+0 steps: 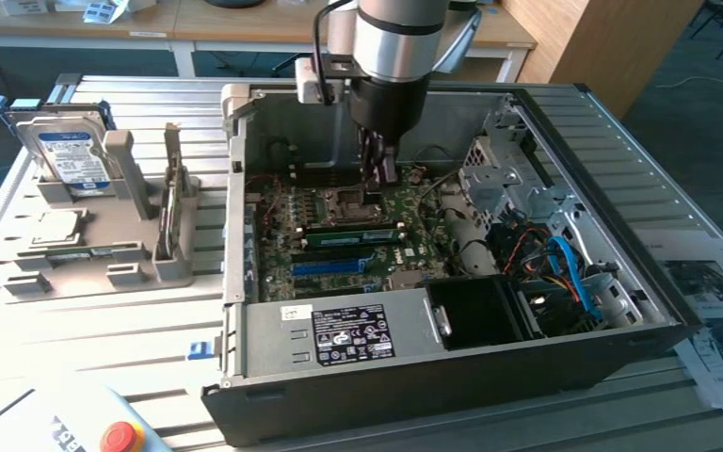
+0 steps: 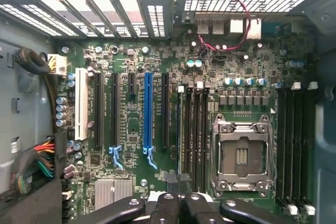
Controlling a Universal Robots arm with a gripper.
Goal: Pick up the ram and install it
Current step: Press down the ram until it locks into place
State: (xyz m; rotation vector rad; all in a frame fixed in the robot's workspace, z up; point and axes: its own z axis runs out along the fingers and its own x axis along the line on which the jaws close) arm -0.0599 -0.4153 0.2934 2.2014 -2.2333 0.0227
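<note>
**Closed gripper over the memory slots inside the open PC case**

The silver and black robot arm (image 1: 393, 47) reaches down into the open black desktop computer case (image 1: 462, 377), which lies on its side on a slatted grey metal table (image 1: 35, 348). The dark gripper (image 1: 378, 162) hangs above the green motherboard (image 1: 349, 235), close to the empty silver processor socket (image 1: 351, 200). Its fingers (image 2: 195, 209) are pressed together. In the wrist view a thin, dark-edged strip (image 2: 179, 135) sits in a slot on the board beyond the empty fingertips, seen edge-on and lined up beside the black memory slots (image 2: 193, 129); it may be the ram, but its green face is not visible, so this cannot be confirmed.

In the exterior view, a narrow green circuit-board stick (image 1: 351, 236) lies lengthwise on the motherboard just below the socket, parallel to a long blue expansion slot (image 1: 330, 266). Whether it is fully seated cannot be told.

On the exterior view's left, well apart from the case, a grey plastic parts holder (image 1: 123, 245) carries an upright silver hard drive with a blue label (image 1: 71, 155), a thin dark board standing on edge (image 1: 170, 193), and a flat square silver processor chip (image 1: 57, 226). A red button (image 1: 118, 436) sits at the table's near corner, and printed paper sheets (image 1: 719, 311) lie on the exterior view's right.
</note>
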